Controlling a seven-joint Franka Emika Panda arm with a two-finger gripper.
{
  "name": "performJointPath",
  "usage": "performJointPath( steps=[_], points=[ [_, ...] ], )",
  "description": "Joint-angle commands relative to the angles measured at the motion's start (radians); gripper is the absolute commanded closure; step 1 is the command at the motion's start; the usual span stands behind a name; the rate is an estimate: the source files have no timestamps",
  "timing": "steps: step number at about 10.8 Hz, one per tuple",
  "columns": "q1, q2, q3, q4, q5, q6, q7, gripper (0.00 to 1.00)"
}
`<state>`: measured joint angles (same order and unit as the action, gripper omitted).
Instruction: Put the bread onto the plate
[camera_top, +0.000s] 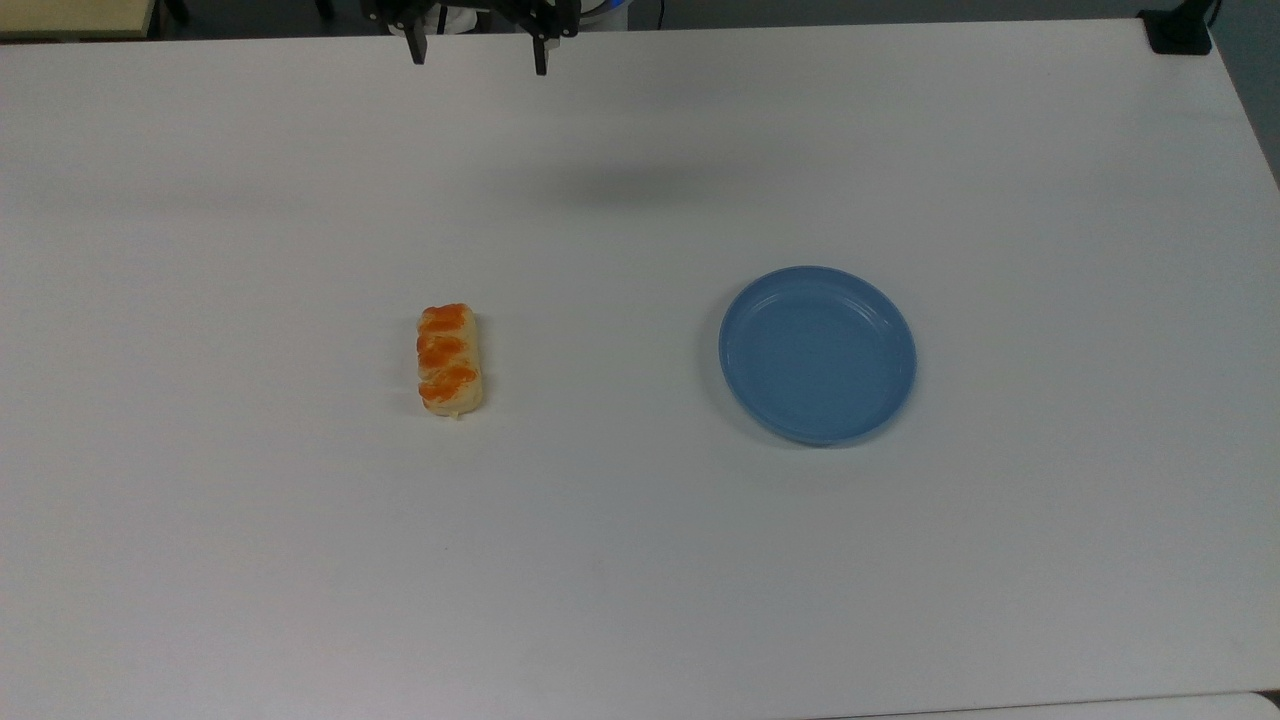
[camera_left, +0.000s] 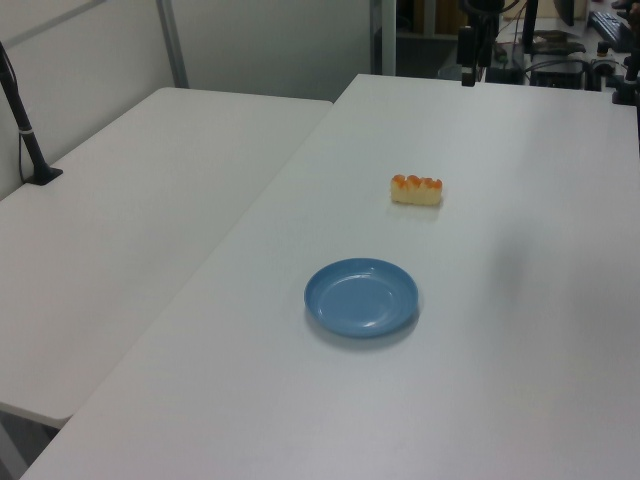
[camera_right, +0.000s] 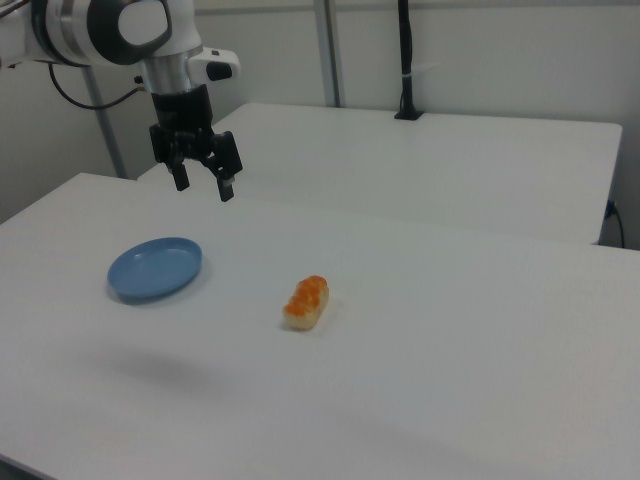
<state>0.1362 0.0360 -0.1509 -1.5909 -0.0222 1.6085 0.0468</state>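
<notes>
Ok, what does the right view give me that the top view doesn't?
Right view: the arm's white wrist above the hand, held high over the table with fingers open and nothing between them, plus a second table behind. Top view: a black clamp at the table's far corner. Both: the bread lying on the table, apart from the plate.

A wide white table (camera_top: 300, 560) carries the bread (camera_top: 449, 359) lying flat and the blue plate (camera_top: 817, 355) resting well apart from it, to the top view's right.
</notes>
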Motion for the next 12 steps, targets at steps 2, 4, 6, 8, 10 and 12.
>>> performJointPath(
  steps=[2, 4, 6, 8, 10, 12],
  points=[
    [0.006, -0.01, 0.01, -0.018, -0.018, -0.002, 0.013, 0.0],
    [0.008, -0.008, 0.005, -0.015, -0.018, 0.002, 0.013, 0.0],
    [0.008, -0.008, 0.005, -0.018, -0.018, 0.004, 0.013, 0.0],
    [0.006, -0.008, 0.005, -0.018, -0.018, 0.007, 0.013, 0.0],
    [0.006, -0.004, 0.005, -0.015, -0.018, 0.019, 0.015, 0.0],
    [0.017, 0.034, 0.005, -0.015, -0.019, 0.105, 0.016, 0.0]
  ],
)
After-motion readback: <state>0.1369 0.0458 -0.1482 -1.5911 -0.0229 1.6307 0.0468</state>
